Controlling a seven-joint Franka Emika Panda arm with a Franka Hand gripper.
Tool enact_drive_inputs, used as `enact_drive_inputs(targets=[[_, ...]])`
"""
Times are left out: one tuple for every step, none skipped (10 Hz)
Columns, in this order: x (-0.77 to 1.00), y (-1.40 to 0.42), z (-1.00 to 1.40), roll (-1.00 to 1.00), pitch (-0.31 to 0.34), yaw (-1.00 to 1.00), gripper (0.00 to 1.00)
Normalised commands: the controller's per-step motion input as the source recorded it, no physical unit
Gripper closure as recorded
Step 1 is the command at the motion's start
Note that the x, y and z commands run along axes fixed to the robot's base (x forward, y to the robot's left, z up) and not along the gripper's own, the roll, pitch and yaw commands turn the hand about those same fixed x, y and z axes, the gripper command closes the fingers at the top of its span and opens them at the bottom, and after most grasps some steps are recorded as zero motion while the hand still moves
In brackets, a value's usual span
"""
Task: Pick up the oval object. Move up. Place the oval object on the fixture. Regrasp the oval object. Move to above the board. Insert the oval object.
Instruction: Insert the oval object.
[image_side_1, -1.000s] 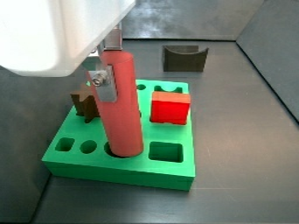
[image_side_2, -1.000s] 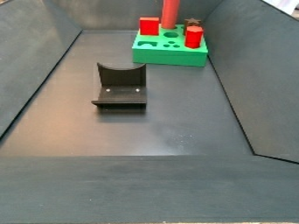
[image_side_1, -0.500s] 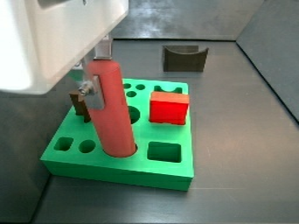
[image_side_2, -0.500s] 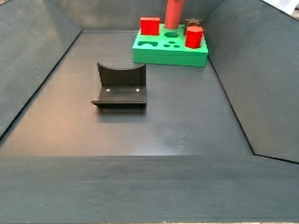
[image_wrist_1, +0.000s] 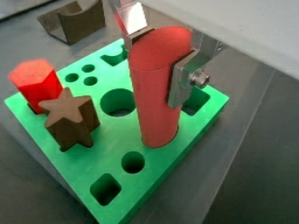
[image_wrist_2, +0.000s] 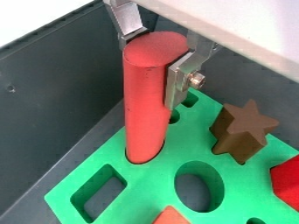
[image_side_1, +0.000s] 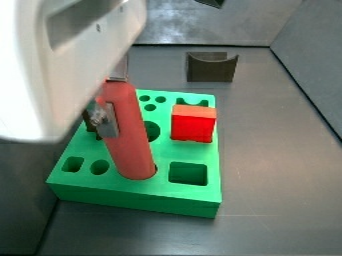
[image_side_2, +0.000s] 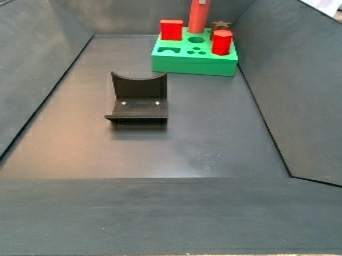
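My gripper (image_side_1: 110, 116) is shut on the oval object (image_side_1: 127, 135), a long salmon-red rod that stands tilted over the green board (image_side_1: 94, 185). Both wrist views show the silver fingers (image_wrist_1: 184, 77) (image_wrist_2: 180, 77) clamping its upper part, with my gripper (image_wrist_1: 158, 52) (image_wrist_2: 155, 48) around the oval object (image_wrist_1: 158, 87) (image_wrist_2: 146, 101). Its lower end meets the board's top (image_wrist_1: 152, 171) (image_wrist_2: 111, 197) by a hole; how deep it sits is hidden. The dark fixture (image_side_1: 210, 66) (image_side_2: 136, 98) stands apart from the board (image_side_2: 195, 60), with nothing on it.
On the board stand a red cube (image_side_1: 195, 124) (image_side_2: 171, 31), a red hexagonal peg (image_wrist_1: 35, 80) (image_side_2: 222, 41) and a brown star peg (image_wrist_1: 68, 118) (image_wrist_2: 243, 131). Several holes in the board are open. Dark sloping walls enclose the floor.
My gripper has shifted a little left and down over the board, and the oval object leans more than before. Its lower end stays at about the same spot.
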Motion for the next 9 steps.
enact_drive_inputs(targets=[[0.73,-0.24,-0.53,0.22,0.091,0.00,1.00],[0.94,-0.03,-0.45,0.15,0.187,0.00,1.00],[0.95,-0.01,-0.73,0.15,0.176,0.00,1.00],[0.99,0.00,-0.91,0.11,0.087,0.00,1.00],[0.98,0.00,-0.96,0.10,0.061,0.00,1.00],[0.05,0.00,0.00,0.00,0.003,-0.04,1.00],[0.00,0.00,0.00,0.04,0.000,0.00,1.00],[0.00,0.00,0.00,0.05,0.000,0.00,1.00],[0.00,0.00,0.00,0.00,0.000,0.00,1.00]])
